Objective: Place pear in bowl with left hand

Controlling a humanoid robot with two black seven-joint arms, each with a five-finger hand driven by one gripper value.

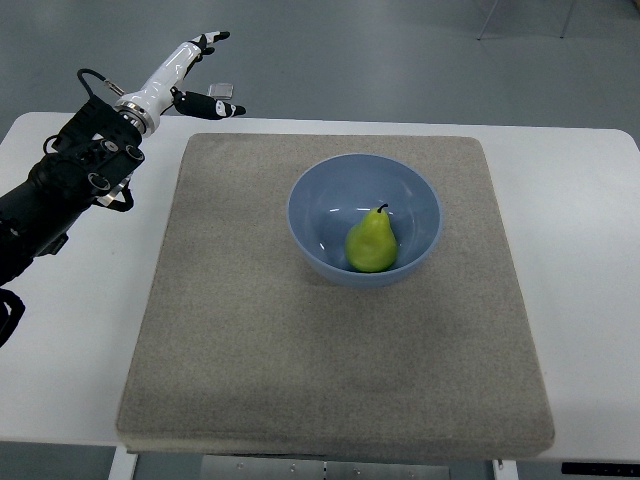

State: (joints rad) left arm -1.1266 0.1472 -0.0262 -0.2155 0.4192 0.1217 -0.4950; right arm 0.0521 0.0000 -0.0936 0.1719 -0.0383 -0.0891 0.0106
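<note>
A green pear (371, 243) with a dark stem lies inside the light blue bowl (310, 200), toward its near right side. The bowl stands on the grey mat, right of its middle. My left hand (205, 72) is raised at the far left, beyond the mat's back left corner and well away from the bowl. Its white fingers (190, 50) with black tips are spread and hold nothing. The black forearm runs in from the left edge. No right arm shows.
A grey felt mat (250, 340) covers most of the white table (580, 230). A small grey object (222, 89) lies on the floor past the table's far edge, beside my left hand.
</note>
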